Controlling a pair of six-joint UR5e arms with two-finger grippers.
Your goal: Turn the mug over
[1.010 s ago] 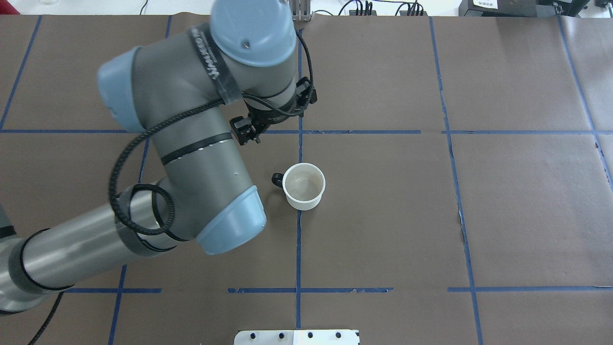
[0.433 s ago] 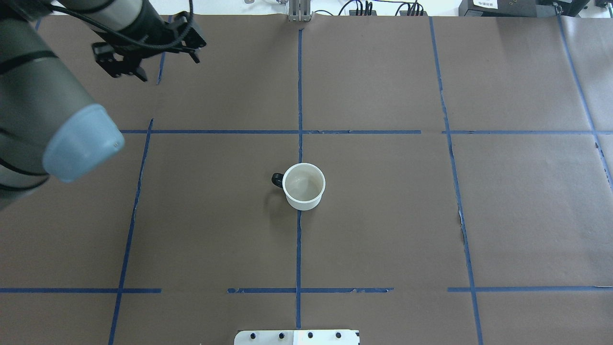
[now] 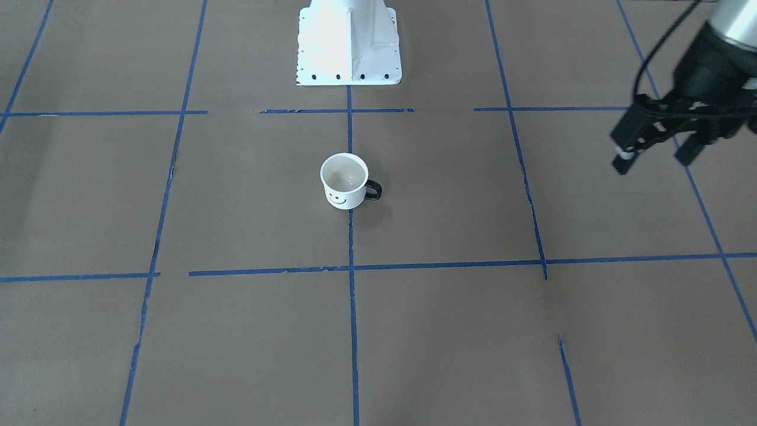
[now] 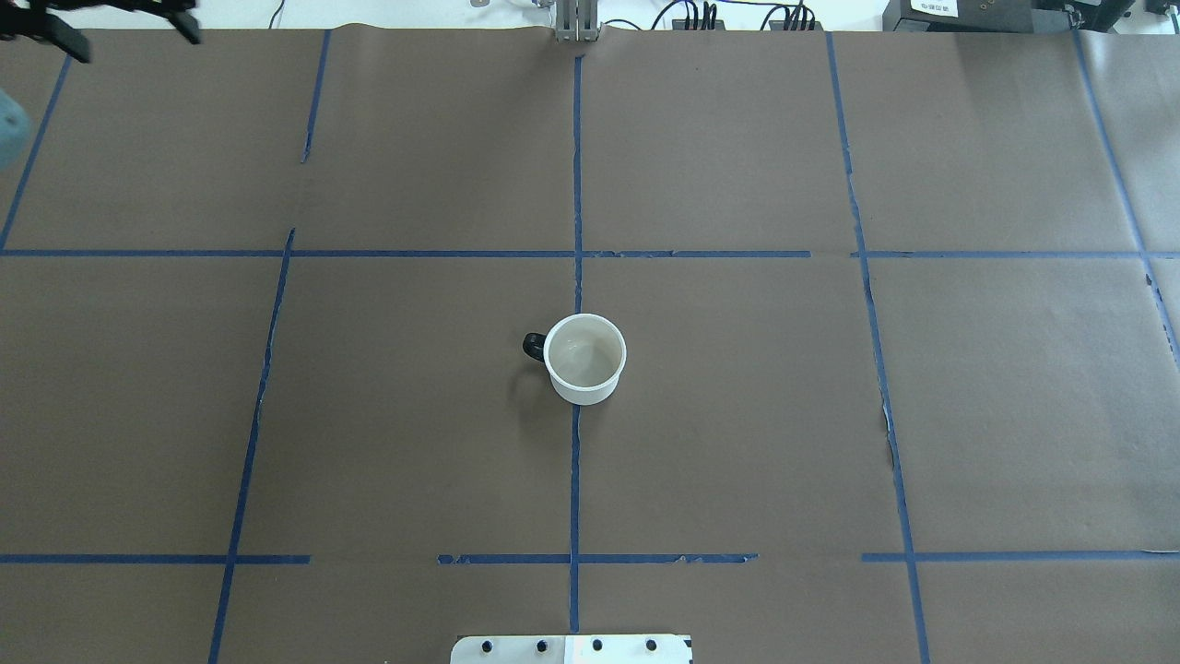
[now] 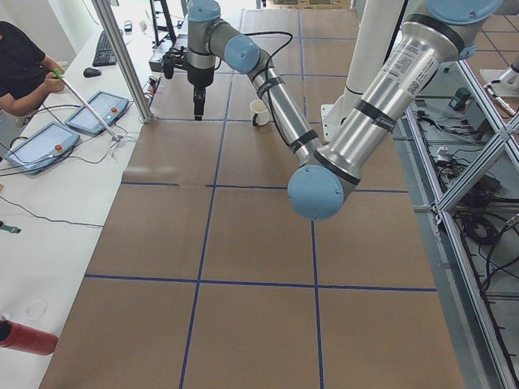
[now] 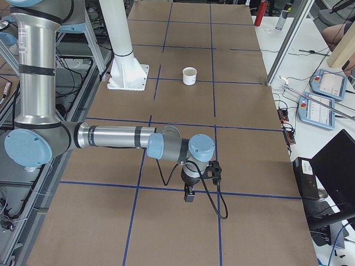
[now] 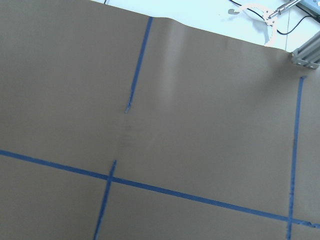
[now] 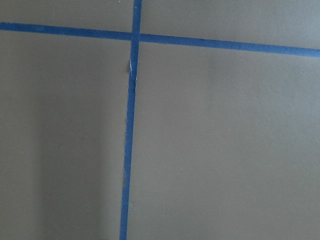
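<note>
One change: left gripper [image 3: 653, 155], fingers apart and empty, has retreated well clear of the upright mug [image 3: 343, 180]; flip looks done. Right gripper [image 6: 189, 195]: empty; can't tell if open or if it moved.

Table [image 4: 1014, 415] is covered in brown paper [image 4: 415, 415], gridded with blue tape [image 4: 576, 184] that is torn in spots. One mug [image 4: 584, 358] stands upright, mouth up, mid-table on the centre tape line, handle toward robot's left. White base plate [image 3: 349, 41] sits on the same line at the robot-side edge.

Brown paper [image 7: 200, 125] with blue tape [image 7: 175, 194], perhaps a cable [image 7: 256, 6] beyond.
</note>
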